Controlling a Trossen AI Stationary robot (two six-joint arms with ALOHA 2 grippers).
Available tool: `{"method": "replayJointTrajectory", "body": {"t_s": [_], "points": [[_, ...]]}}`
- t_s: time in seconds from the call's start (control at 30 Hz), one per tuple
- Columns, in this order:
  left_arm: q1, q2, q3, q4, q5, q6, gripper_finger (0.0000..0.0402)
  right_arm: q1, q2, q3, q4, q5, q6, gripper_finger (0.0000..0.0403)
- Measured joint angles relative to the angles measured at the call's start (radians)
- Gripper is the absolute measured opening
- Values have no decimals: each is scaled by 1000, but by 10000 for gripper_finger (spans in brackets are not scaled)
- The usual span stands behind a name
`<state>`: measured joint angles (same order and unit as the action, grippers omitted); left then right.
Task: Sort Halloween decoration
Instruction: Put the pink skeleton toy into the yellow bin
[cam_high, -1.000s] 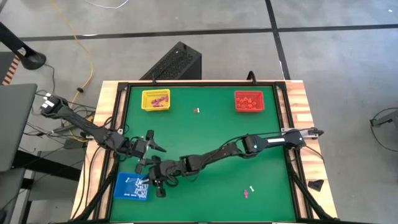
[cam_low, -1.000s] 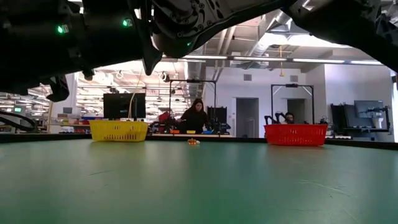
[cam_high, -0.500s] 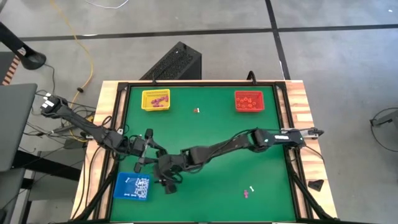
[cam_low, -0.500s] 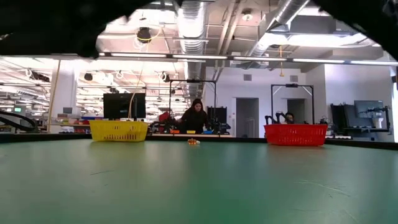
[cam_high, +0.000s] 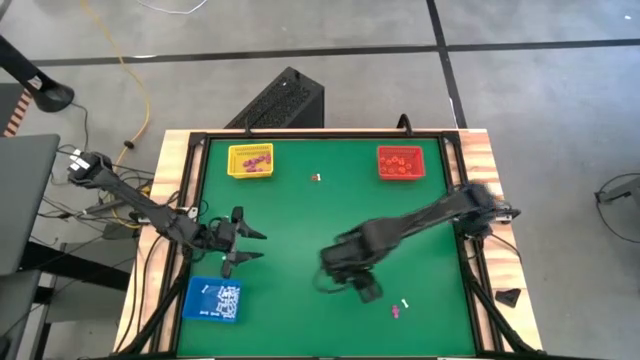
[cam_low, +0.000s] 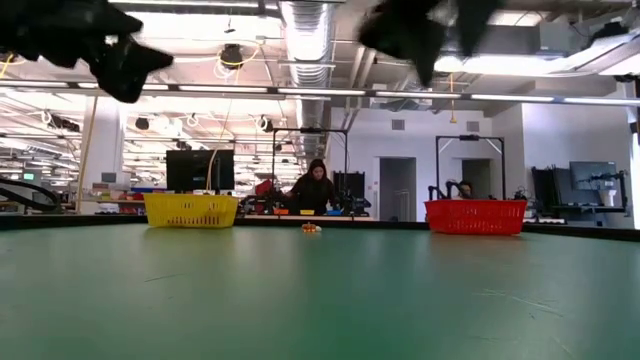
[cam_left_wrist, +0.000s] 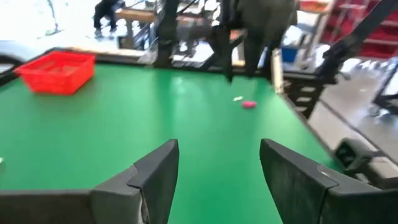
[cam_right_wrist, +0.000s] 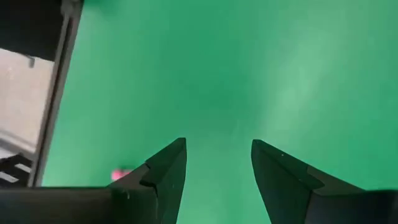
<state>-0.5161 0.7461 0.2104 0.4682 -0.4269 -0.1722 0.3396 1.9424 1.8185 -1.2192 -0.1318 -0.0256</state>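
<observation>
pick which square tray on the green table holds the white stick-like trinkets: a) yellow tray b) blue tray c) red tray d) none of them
b: in the high view the square blue tray near the left gripper holds white stick-like trinkets, while the yellow tray holds purple-pink ones and the red tray orange-red ones.

Grey concrete floor (cam_high: 520, 90) surrounds the table; ceiling strip lights (cam_low: 330, 95) brighten the workshop behind.

My arms are dark, jointed and slim — my fingers (cam_right_wrist: 283, 174) matte black wedges (blunt, flat-faced), cables trailing along them.
</observation>
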Motion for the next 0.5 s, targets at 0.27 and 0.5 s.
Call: {"method": "replayJointTrajectory", "body": {"t_s": [0.27, 0.5], "points": [[191, 362, 70, 348, 90, 97, 215, 53, -558, -795, 667, 252, 249, 203], [366, 761, 349, 351, 559, 27, 215, 115, -962, -1224, 1186, 548, 259, 202]]}}
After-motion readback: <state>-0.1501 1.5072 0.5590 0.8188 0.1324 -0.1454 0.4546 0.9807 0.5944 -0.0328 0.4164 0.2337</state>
